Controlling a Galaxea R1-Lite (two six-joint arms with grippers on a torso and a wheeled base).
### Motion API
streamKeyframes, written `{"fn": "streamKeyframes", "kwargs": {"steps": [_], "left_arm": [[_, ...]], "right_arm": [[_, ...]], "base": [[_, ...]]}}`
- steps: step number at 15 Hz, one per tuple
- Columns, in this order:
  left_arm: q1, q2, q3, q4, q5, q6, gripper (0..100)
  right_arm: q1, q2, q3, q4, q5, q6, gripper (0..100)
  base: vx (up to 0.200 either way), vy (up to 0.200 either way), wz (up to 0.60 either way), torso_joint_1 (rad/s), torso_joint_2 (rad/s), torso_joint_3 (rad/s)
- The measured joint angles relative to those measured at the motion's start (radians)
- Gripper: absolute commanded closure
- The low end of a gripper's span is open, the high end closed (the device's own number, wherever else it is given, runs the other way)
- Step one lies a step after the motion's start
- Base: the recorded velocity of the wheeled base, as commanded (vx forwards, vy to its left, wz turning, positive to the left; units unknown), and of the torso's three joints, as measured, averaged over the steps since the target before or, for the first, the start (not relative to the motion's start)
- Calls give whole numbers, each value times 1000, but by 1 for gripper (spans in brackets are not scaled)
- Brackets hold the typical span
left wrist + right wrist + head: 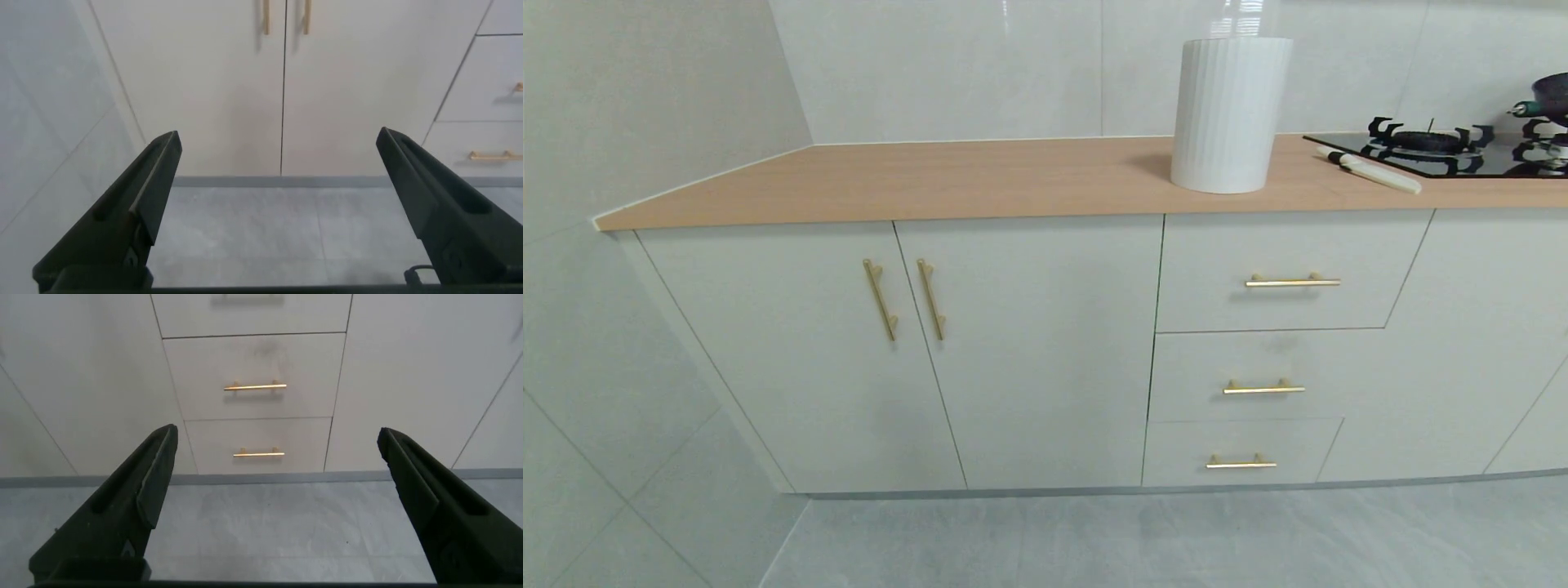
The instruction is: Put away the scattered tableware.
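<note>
A white-handled knife (1372, 172) lies on the wooden counter (980, 180) at the right, partly over the edge of the black hob (1445, 155). A tall white ribbed holder (1230, 114) stands on the counter just left of it. My left gripper (278, 143) hangs open low over the floor, facing the double cabinet doors (283, 82). My right gripper (278, 441) is open too, low before the drawers, with the middle handle (255, 387) and bottom handle (258, 453) ahead. Both hold nothing.
White cabinets stand under the counter: two doors with gold handles (905, 299) at the left, three drawers (1262, 376) at the right. A dark pot (1550, 91) sits at the hob's far right. A tiled wall (621, 245) closes the left side; grey floor (1160, 539) lies in front.
</note>
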Motion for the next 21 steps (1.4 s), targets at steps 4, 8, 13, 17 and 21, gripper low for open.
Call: {"fn": "streamKeyframes", "kwargs": {"steps": [4,8,13,17,21], "left_arm": [[0,0,-1,0,0,0,0],[0,0,-1,0,0,0,0],[0,0,-1,0,0,0,0],[0,0,-1,0,0,-1,0],[0,0,-1,0,0,-1,0]], "right_arm": [[0,0,0,0,0,0,0],[0,0,0,0,0,0,0],[0,1,0,0,0,0,0],[0,1,0,0,0,0,0],[0,1,0,0,0,0,0]], "base": [[200,0,0,1,0,4],[200,0,0,4,5,1],[200,0,0,1,0,3],[200,0,0,4,2,5],[0,0,0,0,0,0]]}}
